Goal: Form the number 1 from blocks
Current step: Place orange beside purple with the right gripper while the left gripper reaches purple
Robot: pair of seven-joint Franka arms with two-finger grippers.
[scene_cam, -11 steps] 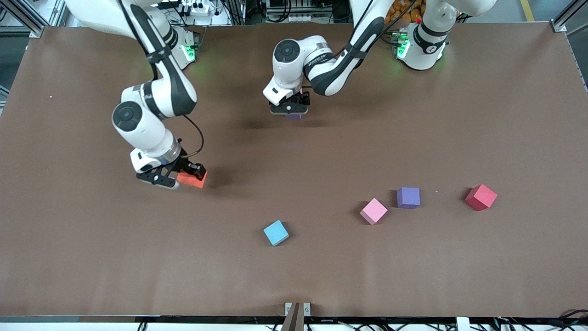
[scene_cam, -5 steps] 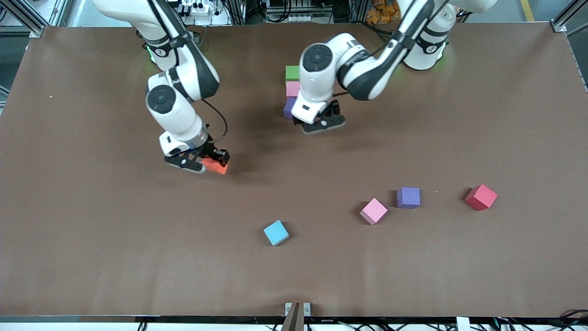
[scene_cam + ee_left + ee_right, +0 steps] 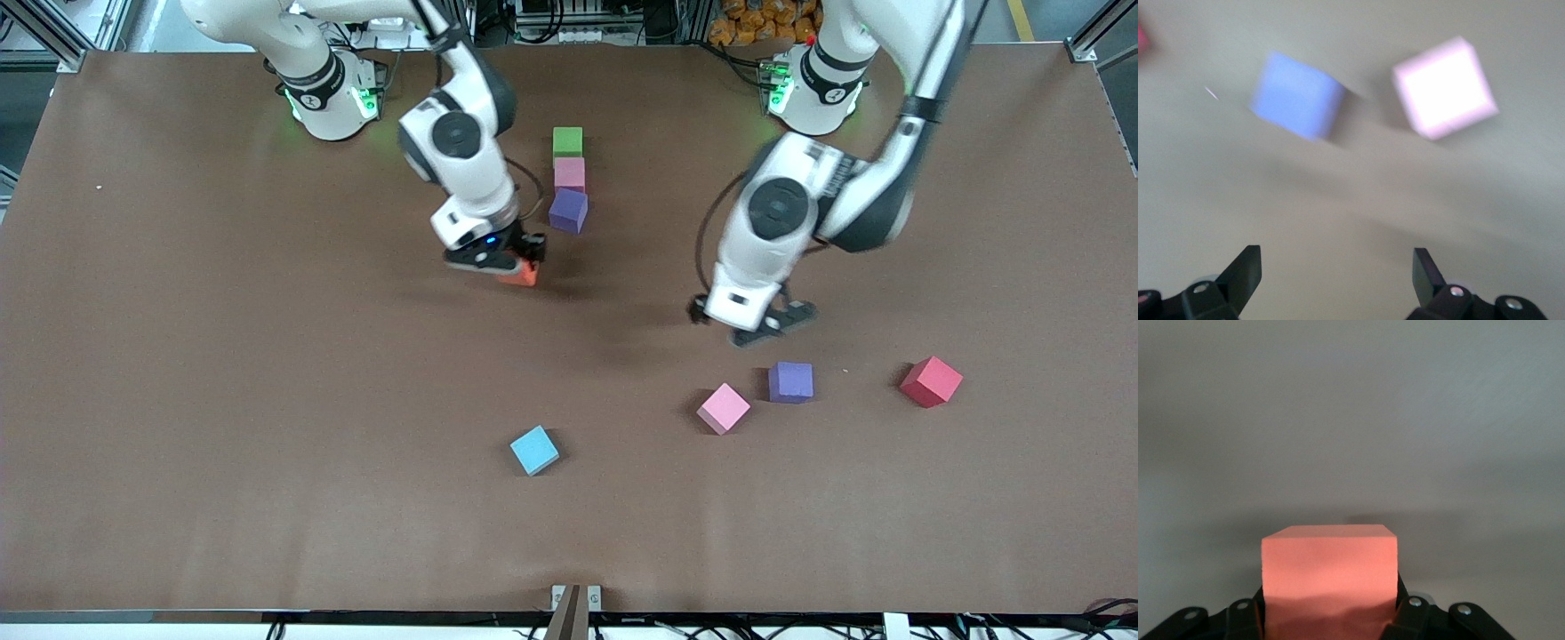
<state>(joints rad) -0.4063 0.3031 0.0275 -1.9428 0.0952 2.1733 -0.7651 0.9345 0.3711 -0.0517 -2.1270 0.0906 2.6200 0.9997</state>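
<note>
A green block (image 3: 567, 140), a pink block (image 3: 570, 173) and a purple block (image 3: 568, 211) lie in a line near the robots' bases. My right gripper (image 3: 508, 266) is shut on the orange block (image 3: 523, 277) (image 3: 1328, 567), just off the purple end of that line. My left gripper (image 3: 763, 324) (image 3: 1336, 267) hangs open and empty over the table beside a loose purple block (image 3: 790, 382) (image 3: 1297, 97) and a loose pink block (image 3: 723, 408) (image 3: 1443, 87). The red block (image 3: 931, 381) and the light blue block (image 3: 534, 450) lie apart.
The brown table (image 3: 222, 462) has its near edge (image 3: 356, 612) along the bottom of the front view. A small metal bracket (image 3: 575, 597) sits at the middle of that edge.
The right gripper carried the orange block from its end of the table to the line of blocks. The left gripper left the purple block in the line and moved to the loose pair.
</note>
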